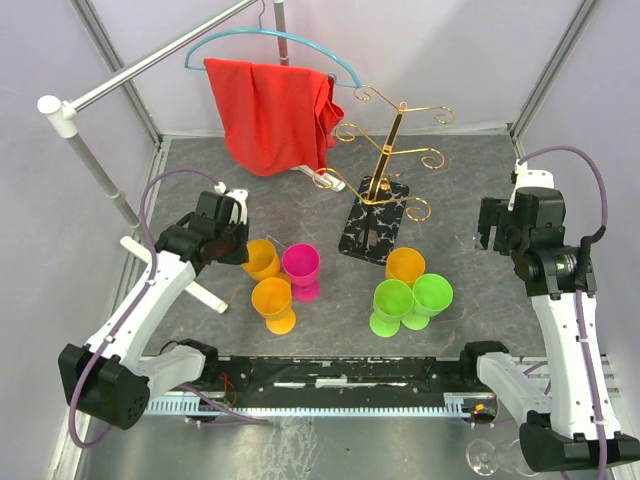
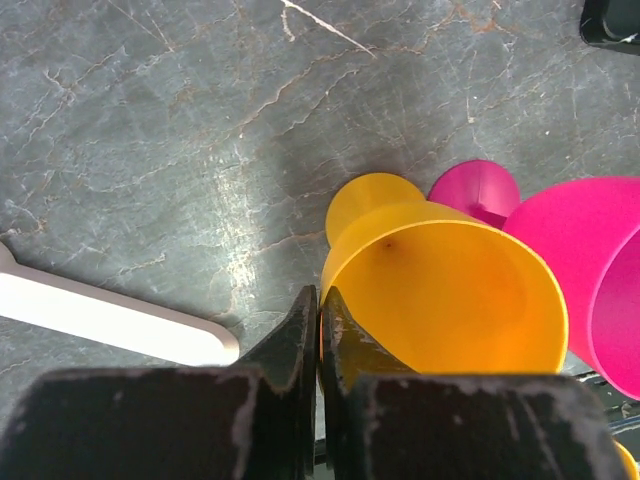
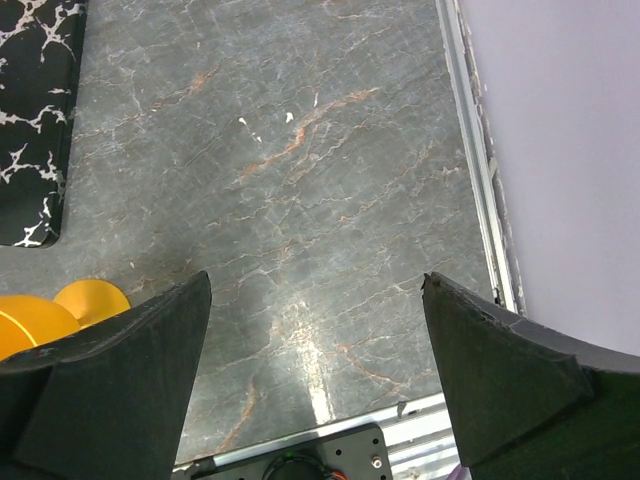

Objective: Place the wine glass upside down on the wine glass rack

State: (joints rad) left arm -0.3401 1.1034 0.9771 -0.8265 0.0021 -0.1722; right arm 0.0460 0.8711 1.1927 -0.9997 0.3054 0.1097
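A red cloth (image 1: 272,112) drapes from a blue hanger (image 1: 300,38) on a silver rail (image 1: 160,55) over the table's (image 1: 470,180) far left corner, with a white bar (image 1: 205,293) lying near the left edge.

On my feed the grey marbled counter (image 1: 470,190) carries the wine glass rack (image 1: 372,232) on its black base, six coloured wine glasses (image 1: 412,295) in two clusters, and a white stand foot (image 1: 205,292).

Bright, even overhead light; soft shadows, mild glare on the table (image 3: 300,190); close-up jaws blurred.
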